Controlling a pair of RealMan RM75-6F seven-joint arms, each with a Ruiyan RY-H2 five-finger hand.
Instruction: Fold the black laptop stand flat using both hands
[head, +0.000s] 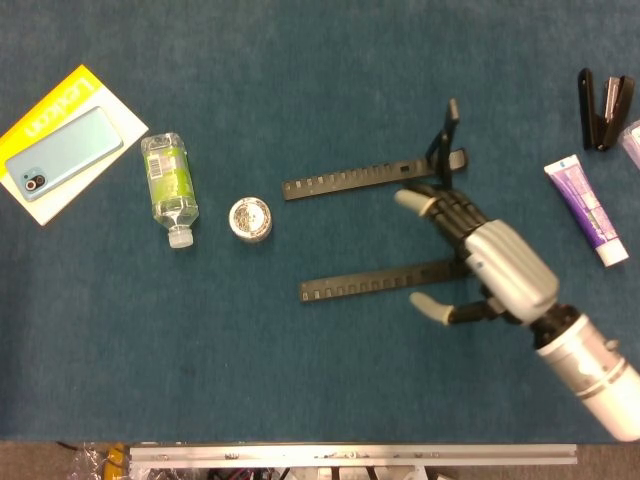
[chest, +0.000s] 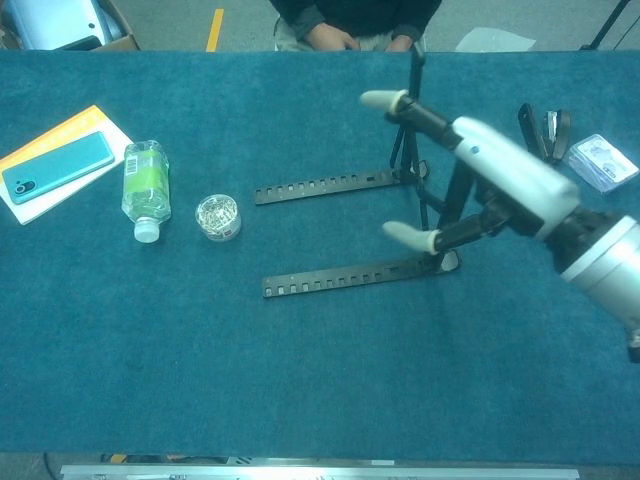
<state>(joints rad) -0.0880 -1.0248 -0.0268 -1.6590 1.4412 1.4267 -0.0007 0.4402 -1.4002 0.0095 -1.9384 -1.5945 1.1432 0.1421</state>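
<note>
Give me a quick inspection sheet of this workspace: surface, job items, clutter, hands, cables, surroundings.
Surface: table covered in blue cloth.
Job's things: black laptop stand not yet flat; uprights raised.
Clutter: phone on yellow booklet, bottle, small round tin, purple tube, black stapler.
Hands: right hand over the stand's upright end, fingers spread; grip unclear. Left hand nothing seen.
Cables: nothing seen.
Surroundings: person seated beyond the far edge.

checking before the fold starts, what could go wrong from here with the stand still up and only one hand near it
1. The black laptop stand still stands raised on thin uprights; a push from the open right hand alone could tip or slide it, since no left hand shows.
2. A sliding stand could sweep its slotted rails toward the small round tin.
</note>
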